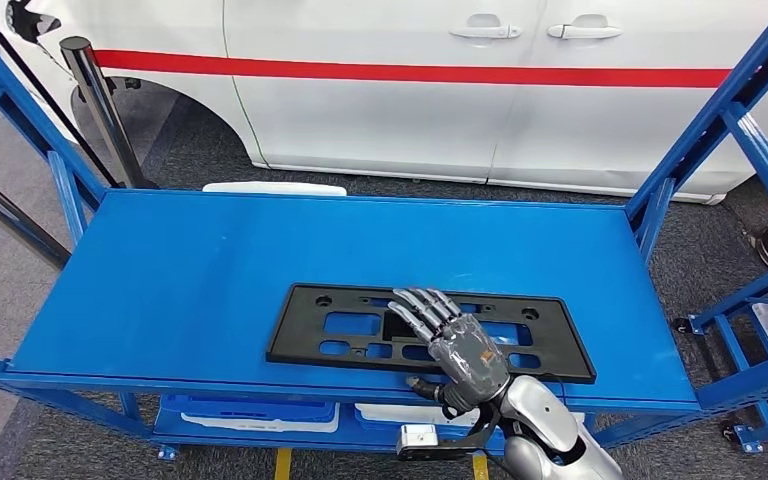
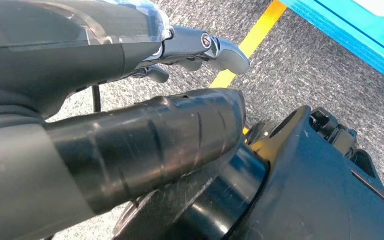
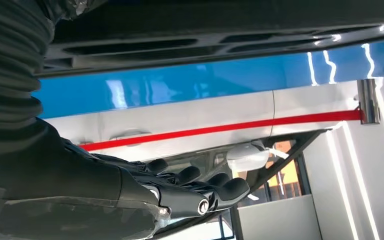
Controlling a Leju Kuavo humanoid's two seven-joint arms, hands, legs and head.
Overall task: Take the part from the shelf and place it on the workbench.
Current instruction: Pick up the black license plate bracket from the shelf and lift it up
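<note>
Part [image 1: 430, 335] flat on shelf [image 1: 160, 290] — right hand [image 1: 450, 345] over it, fingers spread

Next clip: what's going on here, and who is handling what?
The robot's right hand reaches over a flat black plastic part with cut-outs that lies on the blue shelf, fingers spread above it, not visibly gripping it yet. The left hand hangs over the grey carpet, holding nothing. A white car stands behind the shelf.
</note>
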